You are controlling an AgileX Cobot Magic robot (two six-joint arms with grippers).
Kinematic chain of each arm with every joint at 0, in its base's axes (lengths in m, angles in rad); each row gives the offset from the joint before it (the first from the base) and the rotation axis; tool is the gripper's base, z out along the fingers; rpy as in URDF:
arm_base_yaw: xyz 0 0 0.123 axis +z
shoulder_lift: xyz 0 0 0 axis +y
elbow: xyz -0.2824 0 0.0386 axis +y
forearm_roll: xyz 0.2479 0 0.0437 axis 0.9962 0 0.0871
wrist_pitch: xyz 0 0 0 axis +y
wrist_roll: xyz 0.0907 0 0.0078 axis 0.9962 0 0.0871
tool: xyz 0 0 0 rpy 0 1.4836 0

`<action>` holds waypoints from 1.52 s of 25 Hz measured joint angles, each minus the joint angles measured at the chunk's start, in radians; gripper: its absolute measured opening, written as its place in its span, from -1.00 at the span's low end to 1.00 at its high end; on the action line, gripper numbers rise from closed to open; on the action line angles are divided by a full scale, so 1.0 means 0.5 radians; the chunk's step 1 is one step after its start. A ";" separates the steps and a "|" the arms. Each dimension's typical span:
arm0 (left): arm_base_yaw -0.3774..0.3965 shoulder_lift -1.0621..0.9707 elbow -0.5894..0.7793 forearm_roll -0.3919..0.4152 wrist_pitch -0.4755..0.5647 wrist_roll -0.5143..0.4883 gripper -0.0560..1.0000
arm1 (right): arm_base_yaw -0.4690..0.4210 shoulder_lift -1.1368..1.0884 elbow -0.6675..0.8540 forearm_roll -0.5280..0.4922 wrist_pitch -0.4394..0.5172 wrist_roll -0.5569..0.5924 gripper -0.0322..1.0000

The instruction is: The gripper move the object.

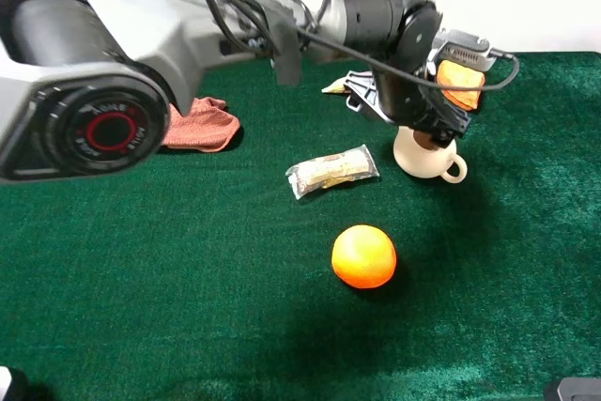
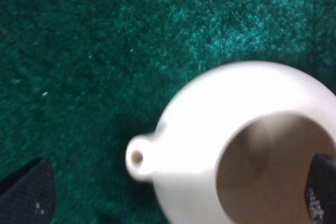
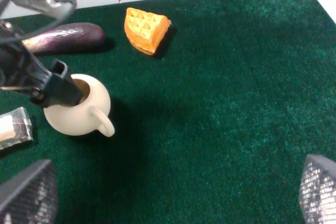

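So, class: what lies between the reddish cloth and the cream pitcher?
A clear-wrapped packet lies on the green mat, roughly between the reddish cloth and the cream pitcher. The exterior high view shows it.

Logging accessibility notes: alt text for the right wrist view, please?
The left gripper dips one finger into a cream pitcher standing on green felt. A waffle wedge, an eggplant and a wrapped packet lie nearby; the right gripper is open.
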 joint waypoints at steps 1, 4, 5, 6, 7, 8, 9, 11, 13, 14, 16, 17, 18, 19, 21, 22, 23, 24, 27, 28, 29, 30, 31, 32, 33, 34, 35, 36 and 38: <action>0.000 -0.017 0.000 0.000 0.032 0.000 0.94 | 0.000 0.000 0.000 0.000 0.000 0.000 0.40; 0.000 -0.055 0.000 -0.004 0.119 -0.002 0.94 | 0.000 0.000 0.000 0.000 0.000 0.000 0.40; 0.000 -0.069 0.000 -0.006 0.154 -0.002 0.94 | 0.000 0.000 0.000 0.000 0.000 0.000 0.40; 0.000 -0.088 0.000 -0.006 0.184 -0.002 0.94 | 0.000 0.000 0.000 0.000 0.000 0.000 0.40; 0.000 -0.088 0.000 -0.006 0.184 -0.002 0.94 | 0.000 0.000 0.000 0.000 0.000 0.000 0.40; 0.002 -0.108 0.000 -0.006 0.225 -0.002 0.94 | 0.000 0.000 0.000 0.000 0.000 0.000 0.40; 0.002 -0.129 0.000 -0.006 0.257 -0.002 0.94 | 0.000 0.000 0.000 0.000 0.000 0.000 0.40; 0.010 -0.181 0.000 -0.002 0.338 -0.002 0.94 | 0.000 0.000 0.000 0.000 0.000 0.000 0.40; 0.022 -0.227 0.000 -0.005 0.435 0.006 0.94 | 0.000 0.000 0.000 0.000 0.000 0.000 0.40; 0.027 -0.252 0.000 -0.005 0.484 0.015 0.94 | 0.000 0.000 0.000 0.000 0.000 0.000 0.40; 0.040 -0.299 0.000 -0.005 0.572 0.035 0.94 | 0.000 0.000 0.000 0.000 0.000 0.000 0.40; 0.049 -0.324 0.000 -0.002 0.616 0.053 0.94 | 0.000 0.000 0.000 0.000 0.000 0.000 0.40; 0.055 -0.349 0.000 0.000 0.653 0.068 0.94 | 0.000 0.000 0.000 0.000 0.000 0.000 0.40; 0.058 -0.371 0.000 0.000 0.701 0.085 0.94 | 0.000 0.000 0.000 0.000 0.000 0.000 0.40; 0.058 -0.406 0.000 0.000 0.780 0.116 0.95 | 0.000 0.000 0.000 0.000 0.000 0.000 0.40; 0.058 -0.421 0.000 0.000 0.824 0.141 0.97 | 0.000 0.000 0.000 0.000 0.000 0.000 0.40; 0.058 -0.436 0.000 0.000 0.860 0.165 0.97 | 0.000 0.000 0.000 0.000 0.000 0.000 0.40; 0.058 -0.452 0.000 -0.002 0.896 0.194 0.98 | 0.000 0.000 0.000 0.000 0.000 0.000 0.40; 0.058 -0.514 0.000 0.000 0.904 0.316 0.98 | 0.000 0.000 0.000 0.000 0.000 0.000 0.40; 0.058 -0.529 0.000 0.000 0.904 0.342 0.99 | 0.000 0.000 0.000 0.000 0.000 0.000 0.40; 0.058 -0.546 0.000 0.000 0.904 0.360 0.99 | 0.000 0.000 0.000 0.000 0.000 0.000 0.40; 0.058 -0.560 0.000 0.000 0.904 0.374 0.99 | 0.000 0.000 0.000 0.000 0.000 0.000 0.40; 0.058 -0.577 0.000 0.000 0.906 0.387 0.99 | 0.000 0.000 0.000 0.000 0.000 0.000 0.40; 0.058 -0.597 0.000 0.000 0.906 0.398 0.99 | 0.000 0.000 0.000 0.000 0.000 0.000 0.40; 0.058 -0.613 0.000 -0.002 0.906 0.413 0.99 | 0.000 0.000 0.000 0.000 0.000 0.000 0.40; 0.058 -0.635 0.000 -0.002 0.906 0.427 0.99 | 0.000 0.000 0.000 0.000 0.000 0.000 0.40; 0.058 -0.660 0.000 -0.005 0.906 0.437 0.99 | 0.000 0.000 0.000 0.000 0.000 0.000 0.40; 0.058 -0.681 0.000 -0.005 0.907 0.443 0.99 | 0.000 0.000 0.000 0.000 0.000 0.000 0.40; 0.058 -0.728 0.000 -0.005 0.908 0.469 0.99 | 0.000 0.000 0.000 0.000 0.000 0.000 0.40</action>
